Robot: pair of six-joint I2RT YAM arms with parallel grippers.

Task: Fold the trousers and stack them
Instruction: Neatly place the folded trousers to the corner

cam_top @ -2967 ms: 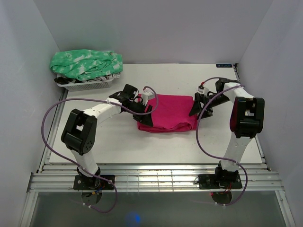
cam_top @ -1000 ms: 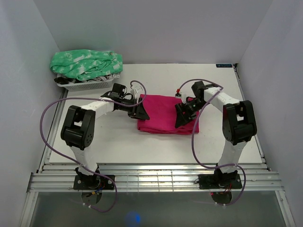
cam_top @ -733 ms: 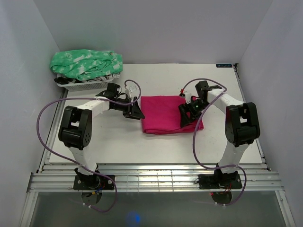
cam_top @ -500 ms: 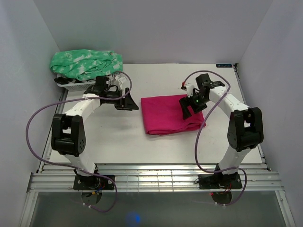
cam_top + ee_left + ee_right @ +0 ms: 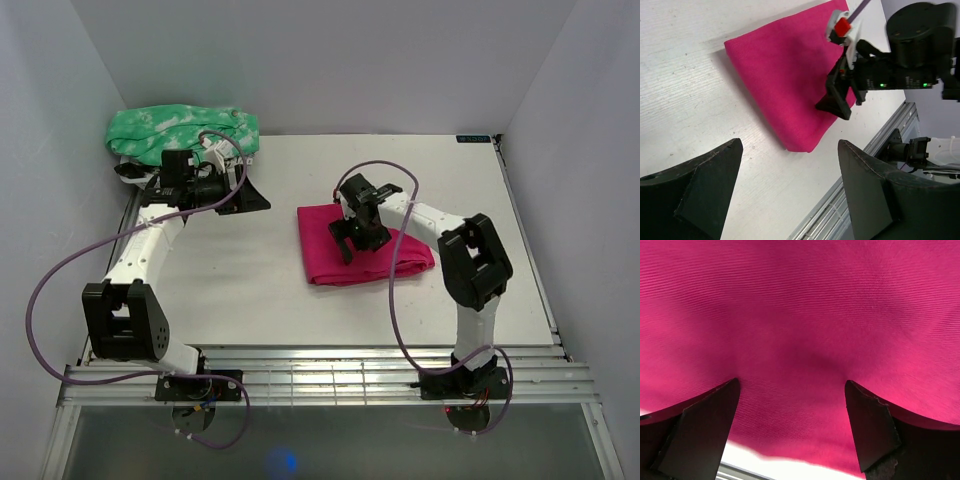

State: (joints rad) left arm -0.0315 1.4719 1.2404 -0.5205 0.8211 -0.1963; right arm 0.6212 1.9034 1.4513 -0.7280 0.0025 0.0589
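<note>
The magenta-pink trousers [image 5: 400,255] lie folded into a flat rectangle at the table's middle right; they also show in the left wrist view [image 5: 785,75] and fill the right wrist view [image 5: 805,305]. My right gripper [image 5: 345,240] is open, its fingertips [image 5: 705,425] pressed down on the fold's left part. My left gripper [image 5: 255,200] is open and empty, held above the bare table near the basket, well left of the trousers. The right gripper shows in the left wrist view [image 5: 837,102].
A white basket [image 5: 180,180] at the back left holds a green-and-white mottled garment [image 5: 180,135]. White walls close in the table on three sides. A slatted metal rail [image 5: 320,375] runs along the near edge. Purple cables loop from both arms.
My left gripper has pulled back left from the trousers toward the basket. My right gripper has swung from the fold's right side across to its left part. The fold lies flatter.
</note>
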